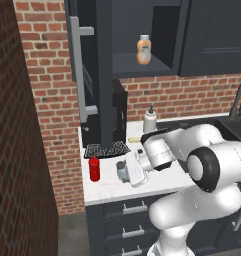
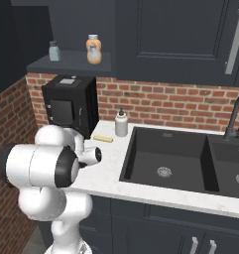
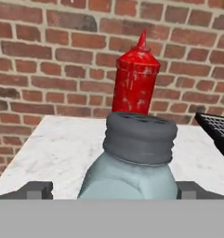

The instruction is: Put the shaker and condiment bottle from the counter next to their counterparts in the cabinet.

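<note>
The shaker [image 3: 132, 162], a squat pale grey-blue jar with a dark grey cap, stands upright close in front of the hand, between my two fingertips [image 3: 36, 189]. My gripper [image 3: 114, 190] is open, its jaws standing either side of the jar and apart from it. Right behind the jar stands the red condiment bottle [image 3: 135, 79]. In the left base view the red bottle [image 1: 94, 169] is near the counter's [image 1: 107, 190] left end, with the shaker [image 1: 121, 169] and gripper [image 1: 126, 175] to its right. On the open cabinet's shelf [image 2: 66, 64] stand the counterparts, an orange bottle [image 2: 93, 48] and a pale shaker [image 2: 54, 51].
The cabinet door [image 1: 84, 75] hangs open over the counter's left end. A black coffee machine [image 2: 69, 106], a black mesh mat [image 1: 107, 149] and a white pump bottle [image 2: 121, 123] stand behind the arm. A dark sink [image 2: 165, 158] lies to the right. A brick wall [image 1: 17, 150] bounds the left.
</note>
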